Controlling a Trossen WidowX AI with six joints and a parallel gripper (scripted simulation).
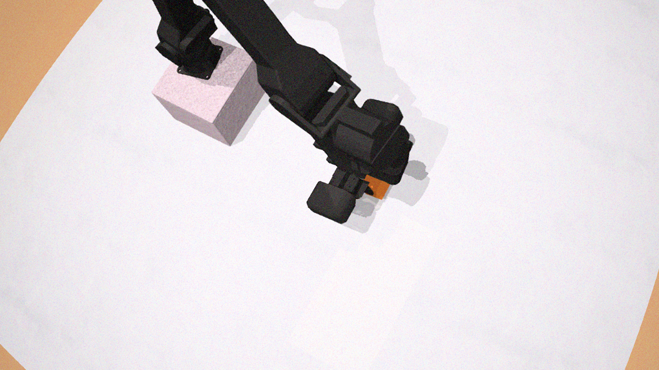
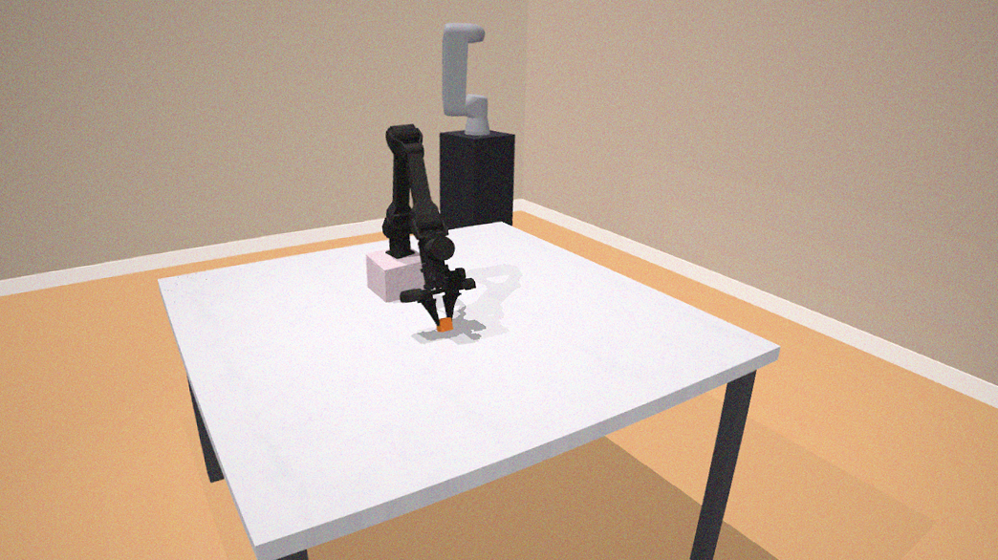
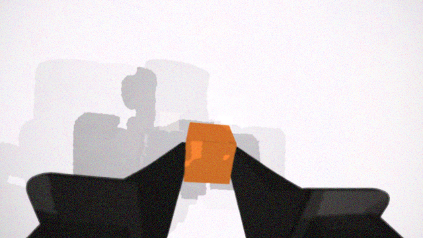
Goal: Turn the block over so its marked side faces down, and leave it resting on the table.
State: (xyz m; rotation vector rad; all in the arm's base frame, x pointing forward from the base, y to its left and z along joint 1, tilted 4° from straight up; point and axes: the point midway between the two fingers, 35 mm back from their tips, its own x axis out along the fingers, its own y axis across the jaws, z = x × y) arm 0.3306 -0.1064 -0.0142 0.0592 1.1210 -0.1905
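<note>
Jaws part-open, clamped on block

Gripper (image 1: 369,187) (image 2: 445,320) (image 3: 208,149) has orange block (image 1: 378,187) (image 2: 445,325) (image 3: 209,162) btwn fingertips, at/just above table (image 1: 163,302) (image 2: 419,426) (image 3: 330,82), contact unclear. Grasp done; marked side n/v, so flip unconfirmed. Prob. left: turn, set down, release.

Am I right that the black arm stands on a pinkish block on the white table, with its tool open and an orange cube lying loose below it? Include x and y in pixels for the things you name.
Not quite: the tool (image 1: 374,183) (image 2: 445,321) (image 3: 208,149) is closed on the orange cube (image 1: 379,187) (image 2: 445,325) (image 3: 209,162), as the wrist view shows. The rest fits.
</note>
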